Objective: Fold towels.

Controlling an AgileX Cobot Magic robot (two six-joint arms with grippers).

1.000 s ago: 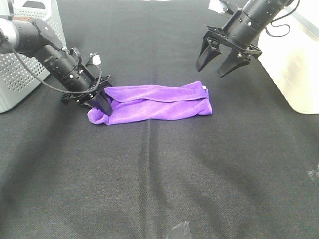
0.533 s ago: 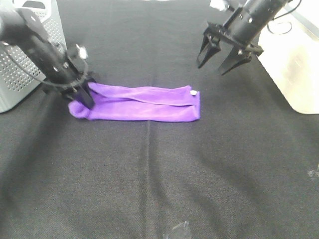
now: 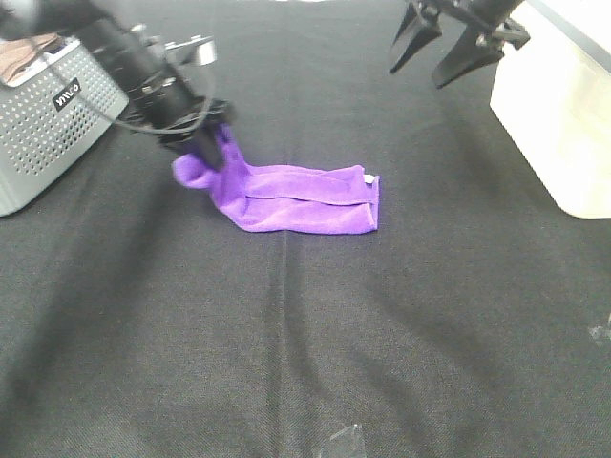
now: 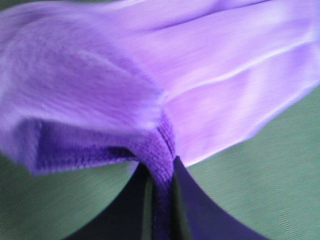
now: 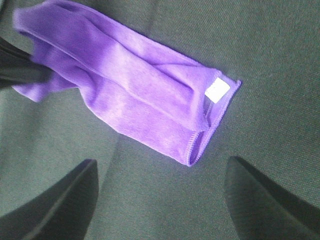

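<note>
While our left end effector [image 3: 207, 156] clamps the raised end of the towel [image 3: 296, 198] beside the basket [image 3: 48, 124] and our right end effector [image 3: 416, 76] hangs spread, holding nothing, we risk dragging the unpinned rest across the counter [image 3: 305, 334], skewing the fold.

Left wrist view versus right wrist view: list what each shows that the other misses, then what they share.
Only left wrist: the pinch up close, the left gripper with jaws shut on the purple towel at its bunched end. Only right wrist: the white tag, the towel's free folded end, and the right gripper, jaws open and clear of it. Both: the towel on the dark table.
</note>
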